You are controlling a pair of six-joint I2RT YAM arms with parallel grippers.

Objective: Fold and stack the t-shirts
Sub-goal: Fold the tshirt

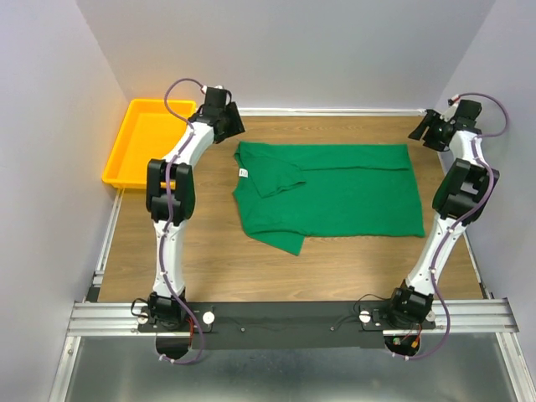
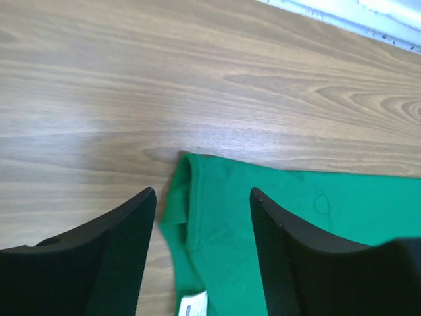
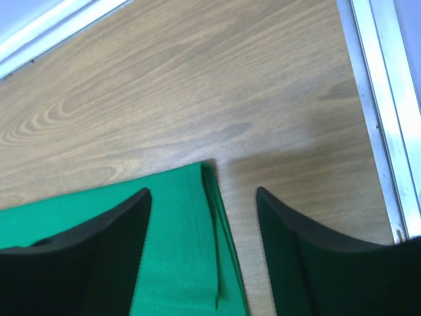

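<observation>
Tabletop (image 1: pixel 335 268) with yellow tray (image 1: pixel 149 144), green t-shirt (image 1: pixel 352 193)

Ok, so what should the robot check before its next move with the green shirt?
1. Left gripper open: ok, its jaws are apart over the far left corner of the green t-shirt.
2. Right gripper open: ok, its jaws are apart over the far right corner.
3. Nothing held: ok, the shirt lies on the table.
4. Fold finished: not ok, the shirt is only partly folded, with one sleeve laid over it.
5. Yellow tray clear of the shirt: ok, they lie apart.
6. Fingers touching the cloth: no.
</observation>
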